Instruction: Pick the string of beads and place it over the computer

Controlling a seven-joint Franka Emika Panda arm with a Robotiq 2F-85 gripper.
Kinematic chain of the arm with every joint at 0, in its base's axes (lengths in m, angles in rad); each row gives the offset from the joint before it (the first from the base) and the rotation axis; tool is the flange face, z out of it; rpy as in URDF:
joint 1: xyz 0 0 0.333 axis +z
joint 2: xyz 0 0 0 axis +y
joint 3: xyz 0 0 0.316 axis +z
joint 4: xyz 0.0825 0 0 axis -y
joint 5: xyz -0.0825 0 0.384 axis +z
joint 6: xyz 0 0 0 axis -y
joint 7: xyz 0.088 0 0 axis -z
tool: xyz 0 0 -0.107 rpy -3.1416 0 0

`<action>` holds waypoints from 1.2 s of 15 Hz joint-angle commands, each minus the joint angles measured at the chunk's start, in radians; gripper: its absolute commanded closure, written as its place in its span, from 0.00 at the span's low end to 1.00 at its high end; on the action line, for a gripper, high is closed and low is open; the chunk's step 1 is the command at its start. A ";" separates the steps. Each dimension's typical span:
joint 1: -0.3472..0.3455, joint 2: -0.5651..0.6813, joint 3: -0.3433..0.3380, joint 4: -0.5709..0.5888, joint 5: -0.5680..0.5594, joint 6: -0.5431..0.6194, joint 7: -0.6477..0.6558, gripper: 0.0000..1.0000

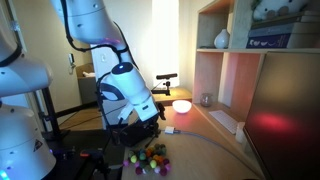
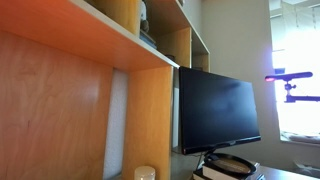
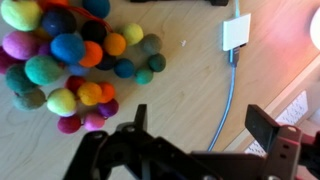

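Approach stage: the claw [image 3: 200, 128], jaws spread wide and empty, hovers above the tabletop [image 3: 185, 70] with the string of beads [image 3: 70, 62] bunched at its ten o'clock in the wrist view, so it likely must shift there, descend and close before reaching the computer [image 2: 218, 110].

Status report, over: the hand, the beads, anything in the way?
Hand open, empty. Bunched string of multicoloured round beads on wooden desk, beside hand, untouched. White plug with grey cable close by.
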 commanded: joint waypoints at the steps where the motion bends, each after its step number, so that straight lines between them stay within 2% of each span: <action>1: -0.092 -0.079 0.017 -0.040 -0.194 -0.014 0.245 0.00; 3: -0.123 -0.105 0.008 -0.051 -0.280 -0.011 0.344 0.00; 4: -0.157 -0.095 0.038 -0.054 -0.243 -0.005 0.299 0.00; 8: -0.126 -0.144 -0.016 -0.080 -0.190 -0.005 0.318 0.00; 10: -0.083 -0.153 -0.061 -0.092 -0.150 -0.005 0.303 0.00; 11: -0.023 -0.168 -0.142 -0.104 -0.230 -0.012 0.385 0.00; 12: 0.022 -0.134 -0.162 -0.070 -0.094 -0.011 0.260 0.00; 15: 0.149 -0.130 -0.270 -0.072 -0.021 -0.018 0.243 0.00; 18: 0.248 -0.136 -0.339 -0.068 0.018 -0.054 0.225 0.00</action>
